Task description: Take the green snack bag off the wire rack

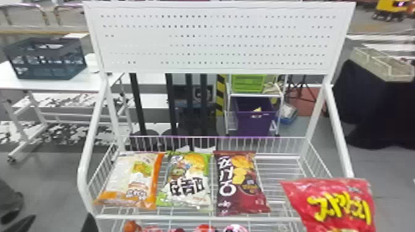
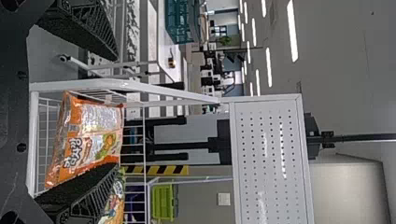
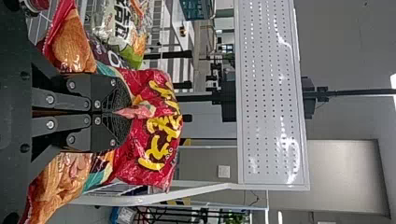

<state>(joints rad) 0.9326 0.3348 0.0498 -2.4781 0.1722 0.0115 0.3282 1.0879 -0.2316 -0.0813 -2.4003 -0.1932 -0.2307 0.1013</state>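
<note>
On the rack (image 1: pixel 197 217), green bag (image 1: pixel 187 180)

From the head we looked forward and down into the wire rack (image 1: pixel 197 217), far enough back to take in the whole white panel (image 1: pixel 216 40) and the floor (image 1: pixel 379 172) behind. From the left wrist we faced forward more levelly, turned on our side, past the left claw (image 2: pixel 116 112) to the orange bag (image 2: pixel 88 135) and up to the ceiling lights (image 2: pixel 292 30). From the right wrist we also faced forward, sideways on, close behind the right claw (image 3: pixel 123 112) and the red bag (image 3: pixel 163 116). All three views shared the panel; head and left wrist shared the orange bag, head and right wrist the red.
</note>
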